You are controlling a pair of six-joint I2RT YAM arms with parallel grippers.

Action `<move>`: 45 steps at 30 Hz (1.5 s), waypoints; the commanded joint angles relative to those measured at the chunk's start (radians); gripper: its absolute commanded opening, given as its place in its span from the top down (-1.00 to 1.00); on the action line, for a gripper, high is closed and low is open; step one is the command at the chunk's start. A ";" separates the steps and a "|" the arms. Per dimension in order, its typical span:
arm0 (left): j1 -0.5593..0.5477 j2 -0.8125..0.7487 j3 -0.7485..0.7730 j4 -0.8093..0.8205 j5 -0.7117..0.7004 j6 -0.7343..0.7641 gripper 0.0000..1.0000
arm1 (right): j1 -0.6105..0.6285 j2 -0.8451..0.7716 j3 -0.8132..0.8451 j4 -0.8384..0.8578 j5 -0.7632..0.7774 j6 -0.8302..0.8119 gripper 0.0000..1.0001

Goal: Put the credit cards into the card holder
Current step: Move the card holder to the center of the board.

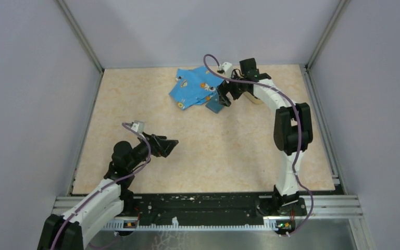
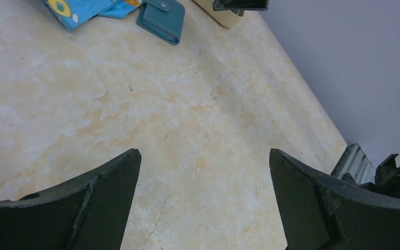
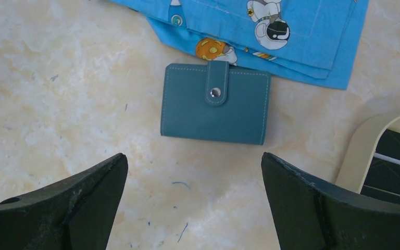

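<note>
On my left, the left arm (image 1: 99, 200) reaches low over the beige marbled counter (image 1: 213, 156). The left jaws are spread wide with nothing between them, and only bare surface lies beneath them in the left wrist view.

Further along, towards the back, lies the bright blue cartoon-print cloth (image 1: 192, 88), rumpled and folded over itself. The small teal-blue square card holder (image 3: 198, 117) lies flat on the counter, touching the cloth's near edge. It is folded closed, with its tab snapped down over the front.

The right arm (image 1: 286, 130) bends over this spot. The right jaws hang above the card holder, parted wide and gripping nothing.

Just to the right of the holder, and apart from it, I see one corner of the tan rounded tray (image 3: 362, 140). The flat black credit cards (image 3: 393, 174) lie inside it, showing a pale edge line. I cannot tell how many there are.
</note>
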 commanded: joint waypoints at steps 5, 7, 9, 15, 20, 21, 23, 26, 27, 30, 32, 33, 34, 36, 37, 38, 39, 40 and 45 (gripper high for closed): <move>0.000 -0.019 -0.092 0.125 0.067 -0.135 -0.97 | 0.012 0.161 0.197 -0.051 0.010 0.098 -0.97; -0.001 -0.023 -0.111 0.144 0.072 -0.158 -0.96 | 0.012 0.181 0.201 -0.049 0.007 0.115 -0.97; -0.001 -0.025 -0.119 0.142 0.070 -0.168 -0.96 | 0.012 0.195 0.200 -0.044 0.002 0.128 -0.97; 0.000 -0.006 -0.119 0.117 0.065 -0.174 -0.93 | 0.013 0.249 0.226 -0.049 -0.007 0.167 -0.96; -0.001 0.015 -0.117 0.115 0.097 -0.197 -0.90 | 0.012 0.293 0.256 -0.060 -0.029 0.214 -0.92; 0.000 0.015 -0.118 0.113 0.100 -0.201 -0.90 | 0.012 0.300 0.259 -0.059 -0.030 0.225 -0.89; 0.000 0.016 -0.120 0.110 0.101 -0.204 -0.88 | 0.012 0.313 0.268 -0.060 -0.029 0.243 -0.85; 0.000 0.021 -0.118 0.106 0.095 -0.204 -0.87 | 0.013 0.339 0.289 -0.063 -0.016 0.264 -0.76; 0.000 0.023 -0.116 0.106 0.096 -0.204 -0.86 | 0.012 0.351 0.302 -0.067 -0.010 0.274 -0.73; 0.000 0.029 -0.105 0.101 0.105 -0.204 -0.83 | 0.012 0.387 0.354 -0.085 0.027 0.292 -0.69; -0.001 0.030 -0.096 0.092 0.115 -0.203 -0.83 | 0.015 0.386 0.365 -0.093 0.060 0.281 -0.67; -0.001 0.029 -0.094 0.089 0.117 -0.203 -0.82 | 0.016 0.381 0.369 -0.096 0.082 0.274 -0.67; -0.001 0.028 -0.093 0.084 0.118 -0.202 -0.82 | 0.016 0.374 0.373 -0.096 0.107 0.269 -0.68; 0.000 0.029 -0.092 0.084 0.117 -0.202 -0.82 | 0.016 0.375 0.389 -0.095 0.158 0.263 -0.68; -0.001 0.032 -0.092 0.086 0.115 -0.202 -0.82 | 0.017 0.386 0.402 -0.099 0.174 0.265 -0.69; 0.000 0.035 -0.090 0.089 0.116 -0.203 -0.82 | 0.016 0.401 0.421 -0.114 0.178 0.263 -0.69; 0.000 0.038 -0.089 0.090 0.121 -0.206 -0.82 | 0.016 0.423 0.441 -0.133 0.166 0.262 -0.69; 0.000 0.039 -0.085 0.088 0.128 -0.206 -0.82 | 0.016 0.443 0.459 -0.150 0.143 0.259 -0.69; 0.000 0.029 -0.076 0.072 0.170 -0.208 -0.79 | 0.039 0.437 0.394 -0.165 0.022 0.203 -0.61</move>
